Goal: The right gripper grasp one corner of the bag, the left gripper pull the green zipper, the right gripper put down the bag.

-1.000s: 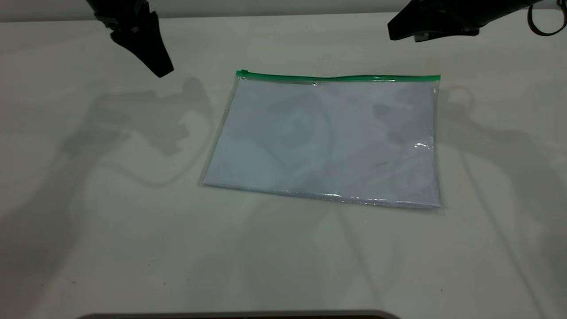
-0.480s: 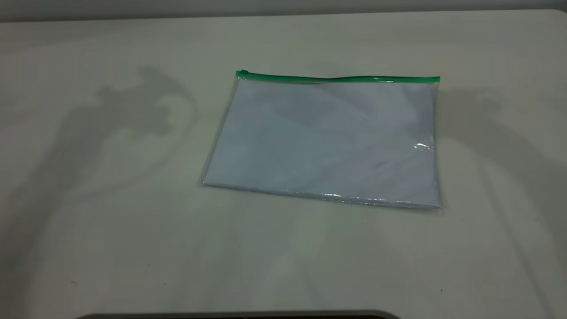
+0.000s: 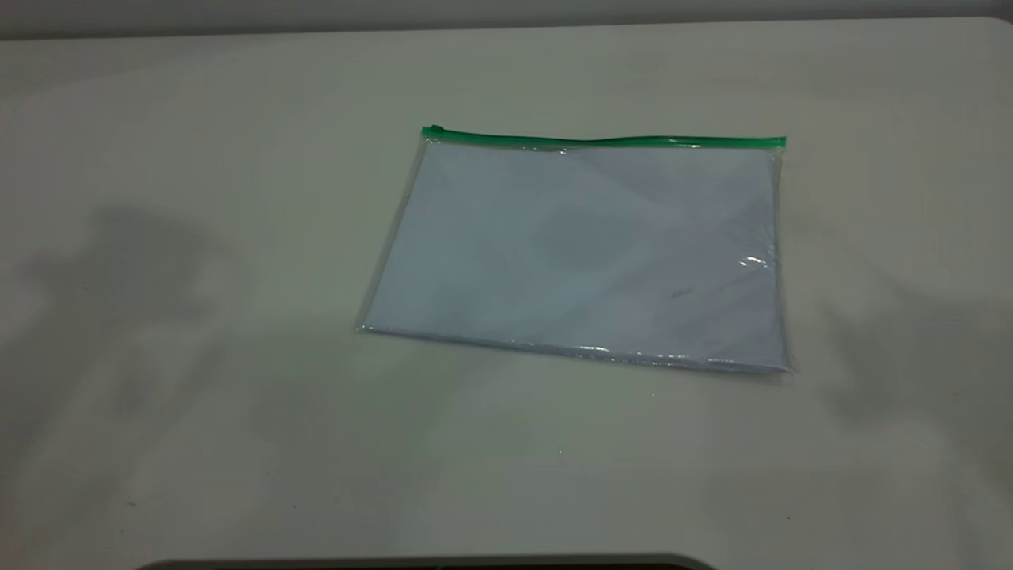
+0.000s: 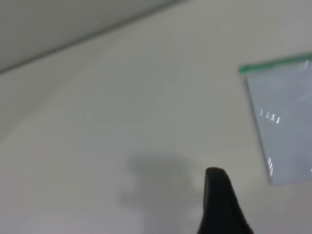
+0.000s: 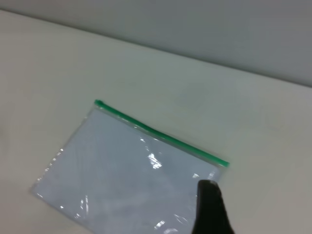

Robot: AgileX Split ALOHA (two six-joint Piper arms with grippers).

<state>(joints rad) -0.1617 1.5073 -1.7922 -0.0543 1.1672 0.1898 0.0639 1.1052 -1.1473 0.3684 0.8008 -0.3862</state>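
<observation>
- Plainly, the bag (image 3: 582,249) lies flat near the middle of the table (image 3: 198,396), the green zipper (image 3: 605,140) running along its far edge, slider tab at the left end.
- Nothing holds it; judging by this, the work on the bag looks finished, and the arms are withdrawing.
- Next, the right gripper (image 5: 210,209) probably keeps withdrawing, leaving the bag where it lies.
- Each wrist view shows only one dark finger, though both pincers are wide open; the left gripper (image 4: 222,202) sits well apart from the bag.
- Both arms lie outside the exterior view.

Each end effector (image 4: 222,204) shows one matte-black tapered finger.
</observation>
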